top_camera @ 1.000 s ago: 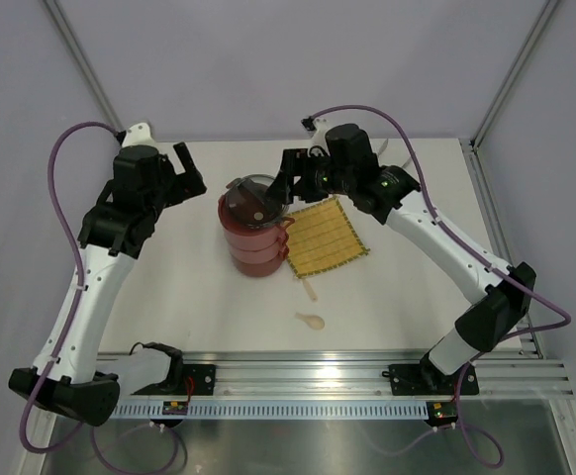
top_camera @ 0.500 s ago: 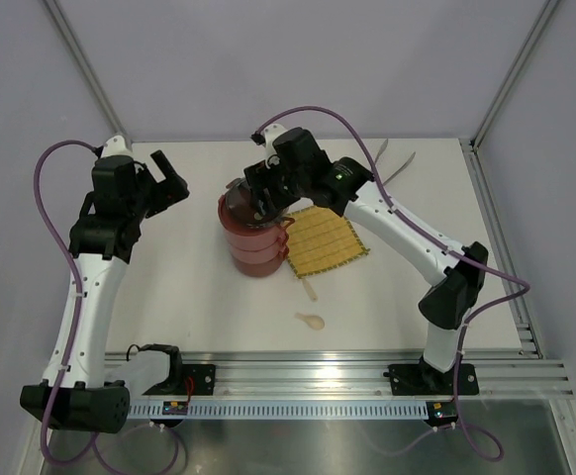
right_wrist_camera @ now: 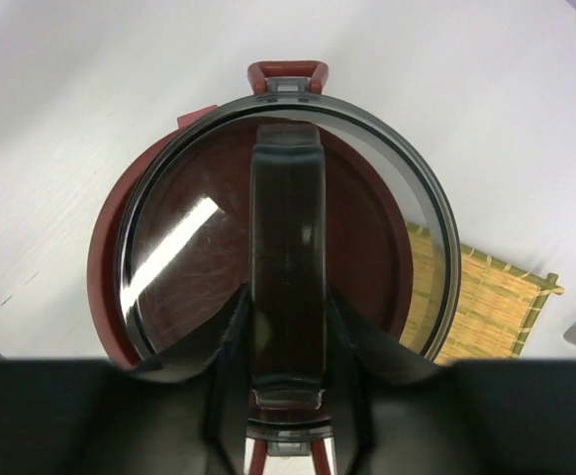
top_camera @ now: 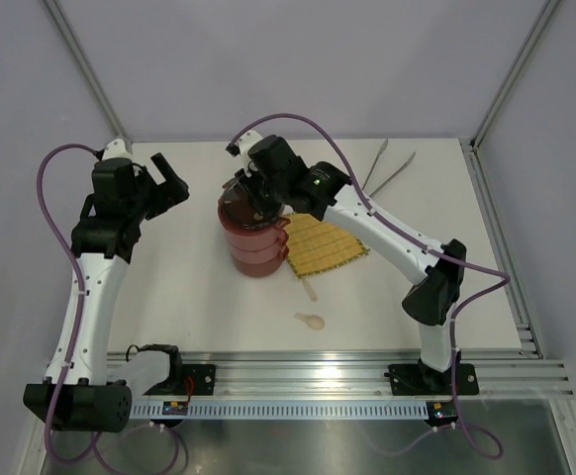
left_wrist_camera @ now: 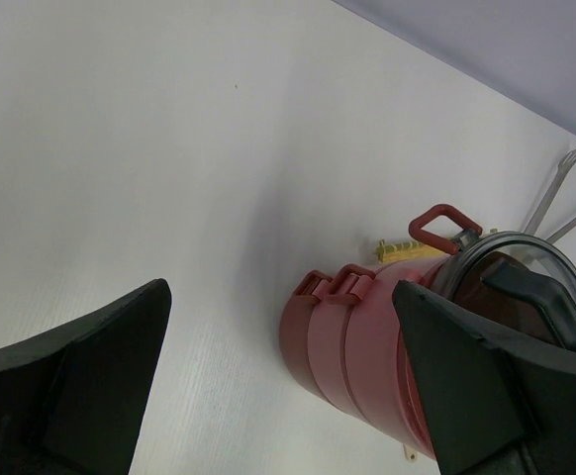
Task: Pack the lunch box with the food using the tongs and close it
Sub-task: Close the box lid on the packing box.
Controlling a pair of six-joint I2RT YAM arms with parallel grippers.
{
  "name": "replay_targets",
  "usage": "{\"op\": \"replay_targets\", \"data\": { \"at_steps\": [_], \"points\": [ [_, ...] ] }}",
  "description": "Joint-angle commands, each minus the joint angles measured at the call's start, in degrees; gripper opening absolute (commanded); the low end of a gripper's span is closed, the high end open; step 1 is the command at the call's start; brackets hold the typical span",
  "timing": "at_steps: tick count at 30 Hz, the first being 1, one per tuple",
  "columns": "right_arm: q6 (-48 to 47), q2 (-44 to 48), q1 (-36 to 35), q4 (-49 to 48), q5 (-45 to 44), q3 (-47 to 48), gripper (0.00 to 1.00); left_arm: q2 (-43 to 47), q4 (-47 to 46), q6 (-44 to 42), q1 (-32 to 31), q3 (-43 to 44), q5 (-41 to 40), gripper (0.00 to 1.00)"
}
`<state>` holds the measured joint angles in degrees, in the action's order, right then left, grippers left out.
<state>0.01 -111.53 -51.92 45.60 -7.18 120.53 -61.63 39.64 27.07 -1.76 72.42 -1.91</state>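
Observation:
The lunch box (top_camera: 255,249) is a stack of dark-red tiers standing mid-table, also seen on its side-on wall (left_wrist_camera: 367,346). Its grey see-through top lid (right_wrist_camera: 179,237) lies on the stack, offset toward the mat, with a red clip (right_wrist_camera: 286,71) at the far edge. My right gripper (right_wrist_camera: 288,327) is directly above it, shut on the lid's dark handle (right_wrist_camera: 288,218), one finger on each side. Left of the box, my left gripper (top_camera: 174,180) hangs open and empty. The silver tongs (top_camera: 387,163) lie at the back right. No food shows.
A yellow woven mat (top_camera: 330,243) lies just right of the box. A small cream spoon (top_camera: 311,320) sits nearer the front, with another cream piece (top_camera: 309,288) at the mat's near corner. Frame posts stand at the back corners.
My right arm swung left from above the mat to above the lunch box, and its fingers closed in on the lid handle. The left arm drew back slightly to the left.

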Motion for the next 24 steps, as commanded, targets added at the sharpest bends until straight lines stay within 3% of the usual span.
{"op": "replay_targets", "data": {
  "at_steps": [1,5,8,24],
  "points": [
    [-3.5,1.0,-1.3,-3.1,-2.6,0.2,0.31,0.8,-3.2,1.1,0.5,-1.6,1.6,0.99],
    [-4.1,5.4,-1.4,-9.5,0.0,-6.7,0.07,1.2,-3.9,1.4,0.7,-2.9,1.6,0.99],
    [-4.4,6.9,-1.3,-9.6,2.3,-6.6,0.02,1.2,-3.7,1.4,1.1,-3.0,3.0,0.99],
    [-2.0,4.7,-1.3,-2.5,3.8,-1.0,0.00,3.2,-2.5,0.8,1.5,-2.5,2.3,0.99]
  ]
}}
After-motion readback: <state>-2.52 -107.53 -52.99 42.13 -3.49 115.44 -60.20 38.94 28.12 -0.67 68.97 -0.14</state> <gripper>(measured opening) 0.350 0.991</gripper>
